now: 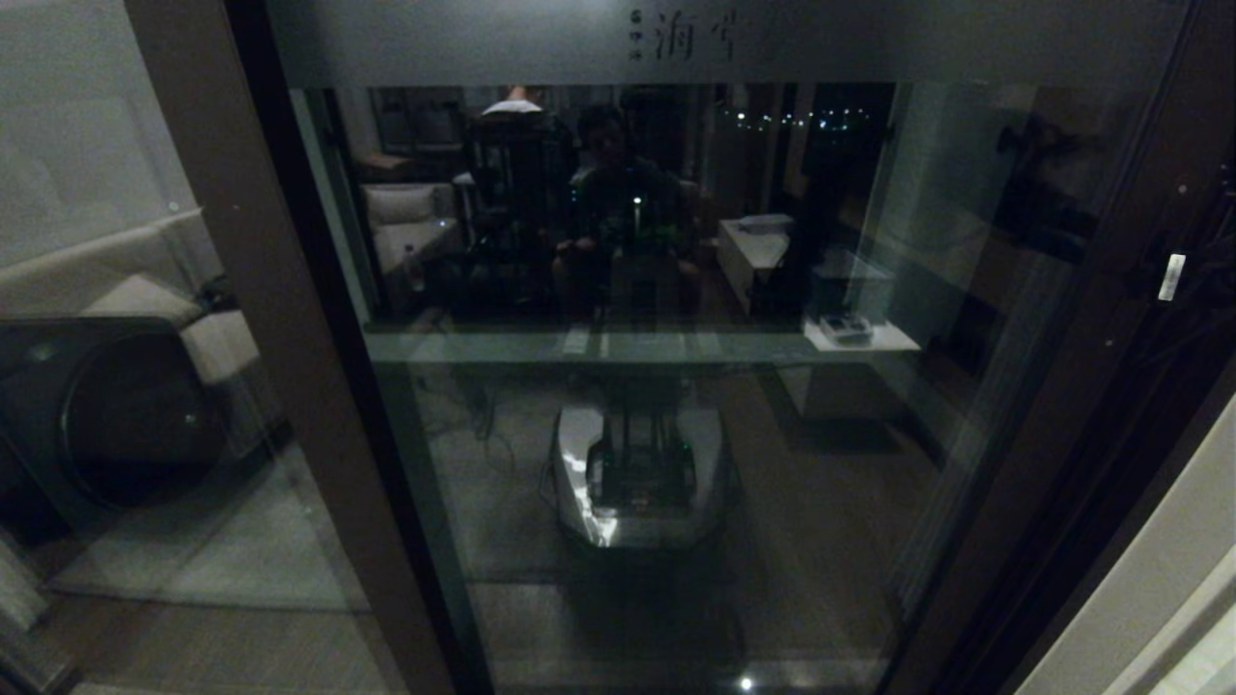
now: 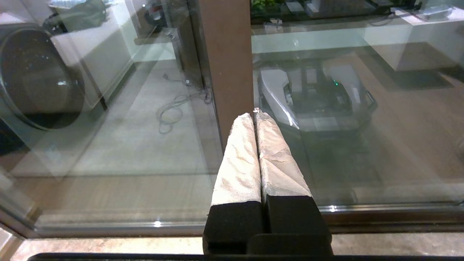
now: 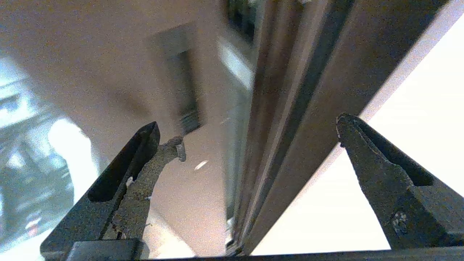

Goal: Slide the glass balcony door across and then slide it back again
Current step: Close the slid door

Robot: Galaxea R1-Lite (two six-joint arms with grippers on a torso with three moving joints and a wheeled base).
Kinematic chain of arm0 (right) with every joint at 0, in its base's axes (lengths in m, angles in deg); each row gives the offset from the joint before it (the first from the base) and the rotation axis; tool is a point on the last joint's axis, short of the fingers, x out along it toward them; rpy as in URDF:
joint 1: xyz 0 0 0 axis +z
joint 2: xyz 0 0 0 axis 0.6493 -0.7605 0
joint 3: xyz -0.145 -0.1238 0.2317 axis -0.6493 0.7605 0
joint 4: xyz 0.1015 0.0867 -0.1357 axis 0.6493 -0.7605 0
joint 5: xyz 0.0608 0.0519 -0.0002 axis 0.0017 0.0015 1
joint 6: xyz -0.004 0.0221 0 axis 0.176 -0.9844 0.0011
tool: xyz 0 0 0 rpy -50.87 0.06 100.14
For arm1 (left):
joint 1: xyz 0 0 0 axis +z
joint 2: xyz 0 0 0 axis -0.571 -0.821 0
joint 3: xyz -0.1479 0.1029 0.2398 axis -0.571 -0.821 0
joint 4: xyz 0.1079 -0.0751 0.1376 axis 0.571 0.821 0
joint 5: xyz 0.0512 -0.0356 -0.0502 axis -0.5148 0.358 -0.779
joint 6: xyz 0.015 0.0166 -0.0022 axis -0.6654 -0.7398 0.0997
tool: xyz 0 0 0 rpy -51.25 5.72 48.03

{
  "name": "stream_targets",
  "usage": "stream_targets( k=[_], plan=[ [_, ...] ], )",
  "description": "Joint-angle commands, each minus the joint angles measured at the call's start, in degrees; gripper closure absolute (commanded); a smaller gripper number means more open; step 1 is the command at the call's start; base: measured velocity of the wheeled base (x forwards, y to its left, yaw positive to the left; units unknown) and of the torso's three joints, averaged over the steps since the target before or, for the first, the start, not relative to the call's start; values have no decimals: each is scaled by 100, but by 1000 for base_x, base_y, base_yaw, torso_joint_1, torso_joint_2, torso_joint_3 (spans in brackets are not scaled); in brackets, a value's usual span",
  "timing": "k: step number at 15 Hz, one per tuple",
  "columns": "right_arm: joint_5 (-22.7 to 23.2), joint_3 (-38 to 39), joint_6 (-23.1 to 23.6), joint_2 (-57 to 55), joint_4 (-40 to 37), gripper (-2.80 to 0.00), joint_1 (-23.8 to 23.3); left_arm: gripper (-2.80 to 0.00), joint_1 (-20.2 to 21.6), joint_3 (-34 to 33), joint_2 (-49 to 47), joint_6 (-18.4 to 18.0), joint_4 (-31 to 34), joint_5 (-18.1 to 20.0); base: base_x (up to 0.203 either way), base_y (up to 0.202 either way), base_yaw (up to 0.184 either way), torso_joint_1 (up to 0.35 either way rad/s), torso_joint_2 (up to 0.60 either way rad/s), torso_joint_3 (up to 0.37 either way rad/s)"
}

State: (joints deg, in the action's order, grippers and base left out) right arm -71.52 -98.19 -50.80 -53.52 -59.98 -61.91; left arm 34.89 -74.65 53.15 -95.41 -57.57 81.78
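The glass balcony door [image 1: 676,434] fills the head view, a tall pane in a dark brown frame. My right gripper [image 3: 247,121] is open, and the door's right-hand stile [image 3: 308,90] passes between its dark fingers [image 3: 377,163] without touching either. In the head view that stile [image 1: 1081,319] stands at the right, with my right arm [image 1: 1193,290] a dark shape beside it. My left gripper [image 2: 254,114] is shut on nothing. Its tape-wrapped fingertips point at the plain brown stile [image 2: 226,54] to the left and hang low near the floor track.
Behind the left pane stands a washing machine [image 1: 126,415] with a round dark door, and a loose cable [image 2: 174,108] lies on the balcony floor. My own base is reflected in the glass [image 1: 637,473]. A white wall [image 1: 1139,598] adjoins the frame at the right.
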Motion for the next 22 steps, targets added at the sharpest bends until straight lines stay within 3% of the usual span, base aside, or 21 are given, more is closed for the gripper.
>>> stream_targets(
  k=[1,4,5,8,11,14,17,22],
  plan=[
    [22,298,-6,489,6,-280,-3,0,1,3,1,-2,1,4,0,0,0,0,0,0],
    [35,613,-26,871,2,-280,-3,0,1,3,1,-2,1,0,0,0,0,0,0,0],
    [36,710,-27,999,2,0,-3,0,1,3,1,-2,1,-4,0,0,0,0,0,0],
    [-17,888,-66,1712,-103,0,-4,0,1,3,1,-2,1,-5,0,0,0,0,0,0],
    [-184,436,370,2153,-1064,0,1,0,1,3,1,-2,1,-5,0,0,0,0,0,0],
    [-211,-402,607,1412,-1611,0,61,0,2,3,1,-2,1,-4,0,0,0,0,0,0],
    [-819,-1134,611,794,-2806,0,310,0,3,3,1,-2,1,2,0,0,0,0,0,0],
    [-960,-2869,556,-605,-3092,0,444,0,1,3,1,-2,1,-2,0,0,0,0,0,0]
  ],
)
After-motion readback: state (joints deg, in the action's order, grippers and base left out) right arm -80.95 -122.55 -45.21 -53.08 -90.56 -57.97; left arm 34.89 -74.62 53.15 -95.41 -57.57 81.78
